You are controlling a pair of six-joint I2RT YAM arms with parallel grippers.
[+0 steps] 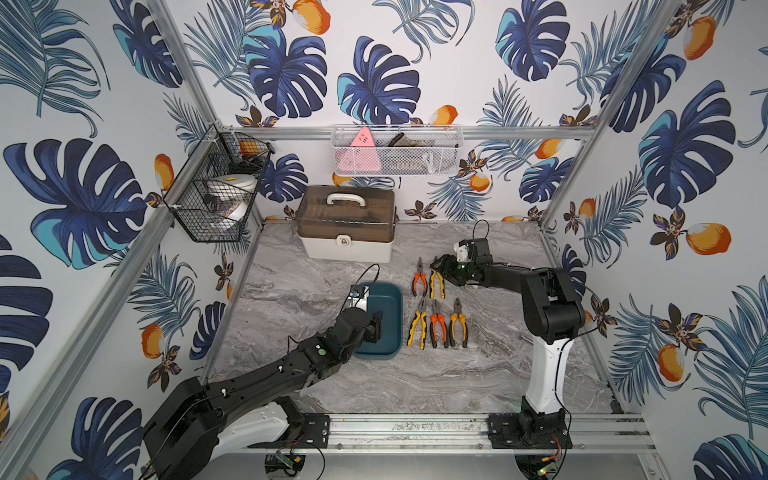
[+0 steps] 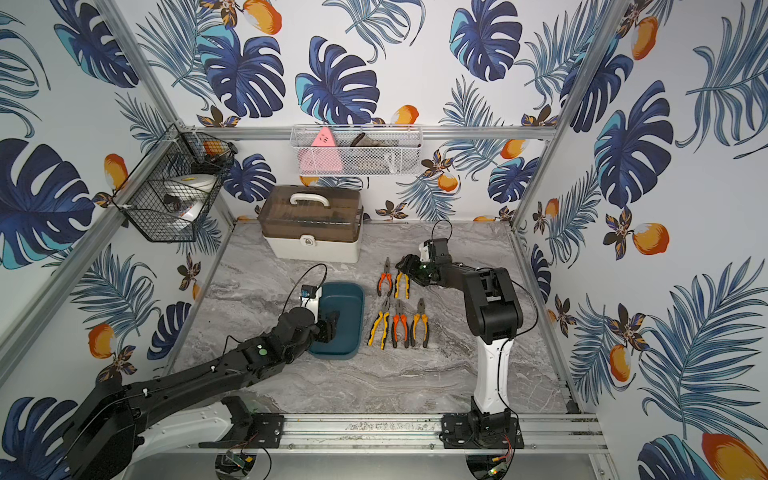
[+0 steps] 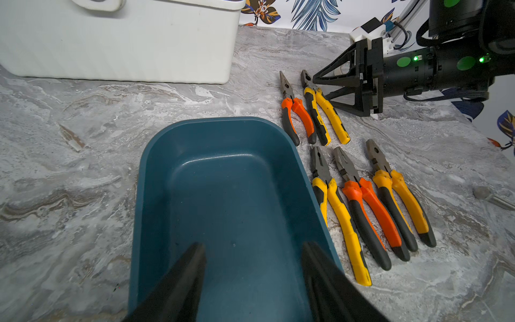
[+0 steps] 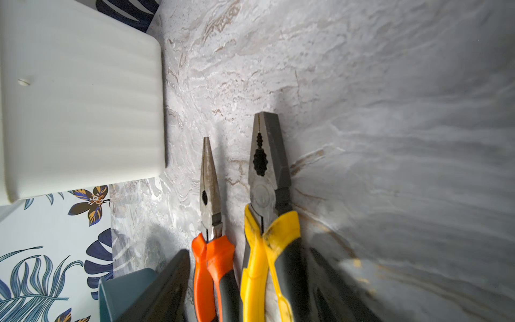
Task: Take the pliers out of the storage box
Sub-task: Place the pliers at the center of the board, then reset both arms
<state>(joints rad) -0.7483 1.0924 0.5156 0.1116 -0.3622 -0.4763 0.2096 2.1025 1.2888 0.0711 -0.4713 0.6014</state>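
OK, storage box first: we've got it flat on the marble table, left of centre in both top views, teal floor bare from wall to wall. Left gripper hangs over the box's near end, fingers well apart, nothing btwn them but box floor, so wide open & gripping nothing. Now the pliers: all five lie on the table just right of the box, grey noses aimed at the back wall, in two rows. Far row, we see the far orange pliers, a needle-nose pair, w/ the far yellow pliers just beside. Near row is three abreast: near yellow pliers right alongside the box wall, then near orange pliers, then near amber pliers. Right gripper reaches in low from the right over the far row. In the right wrist view its fingers stand either side of both far handles, spread, not pinching either pair, so open, no hold. Whether the tips touch the table we can't tell. White toolbox sits at the back, lid down.
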